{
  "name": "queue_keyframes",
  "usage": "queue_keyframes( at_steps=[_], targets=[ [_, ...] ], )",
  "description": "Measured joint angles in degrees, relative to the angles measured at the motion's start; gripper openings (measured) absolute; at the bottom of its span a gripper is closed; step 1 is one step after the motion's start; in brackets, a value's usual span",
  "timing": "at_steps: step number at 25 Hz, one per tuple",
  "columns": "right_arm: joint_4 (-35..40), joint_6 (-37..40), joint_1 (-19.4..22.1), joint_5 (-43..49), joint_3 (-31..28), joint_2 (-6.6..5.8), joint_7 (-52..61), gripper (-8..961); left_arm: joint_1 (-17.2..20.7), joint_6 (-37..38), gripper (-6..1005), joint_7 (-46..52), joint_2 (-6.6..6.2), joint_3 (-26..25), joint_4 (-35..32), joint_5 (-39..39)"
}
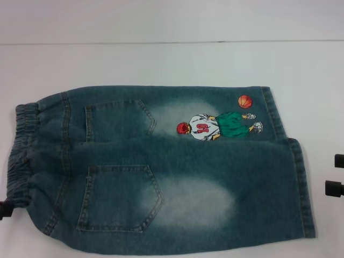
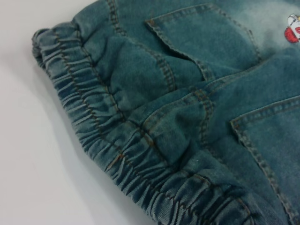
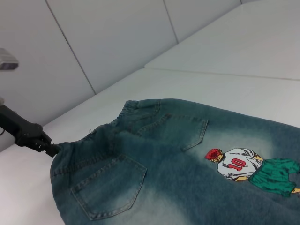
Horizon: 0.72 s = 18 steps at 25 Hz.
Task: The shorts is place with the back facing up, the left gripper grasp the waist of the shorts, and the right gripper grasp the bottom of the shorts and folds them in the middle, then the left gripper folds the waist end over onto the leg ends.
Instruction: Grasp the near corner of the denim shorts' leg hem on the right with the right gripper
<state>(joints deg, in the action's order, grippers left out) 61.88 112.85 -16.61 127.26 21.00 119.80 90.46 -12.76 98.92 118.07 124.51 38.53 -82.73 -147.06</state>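
Lying lengthwise across the surface, the shorts [image 1: 161, 166] put their waist at the left tool [image 1: 5, 208], seemingly gripping it, and hems beside the open right tool [image 1: 336, 174].

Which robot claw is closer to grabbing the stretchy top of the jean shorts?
The left. The black left gripper sits at the ruffled elastic waistband of the blue washed-denim shorts. The black right gripper waits past the leg hems at the opposite end.

Shorts [image 1: 161, 172]: blue washed denim, pale faded patches; red, white, green cartoon print [image 1: 217, 127]; orange basketball [image 1: 245, 101] above print.
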Motion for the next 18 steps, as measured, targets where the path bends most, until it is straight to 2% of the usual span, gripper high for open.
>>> queue_keyframes(
  at_steps=[6, 8, 18],
  targets=[
    [0.3, 0.3, -0.4, 1.8, 0.9, -0.56, 5.7, 915, 0.1, 0.7, 93, -0.4, -0.05, -0.6, -0.2, 1.0],
    [0.1, 0.6, -0.5, 2.2, 1.1, -1.17, 7.6, 916, 0.1, 0.7, 55, -0.4, -0.06, -0.7, -0.2, 1.4],
    [-2.5, 0.8, -3.8, 5.5, 4.9, -5.98, 25.3, 914, 0.1, -0.5, 53, -1.1, -0.06, -0.8, 1.4, 3.1]
  ],
)
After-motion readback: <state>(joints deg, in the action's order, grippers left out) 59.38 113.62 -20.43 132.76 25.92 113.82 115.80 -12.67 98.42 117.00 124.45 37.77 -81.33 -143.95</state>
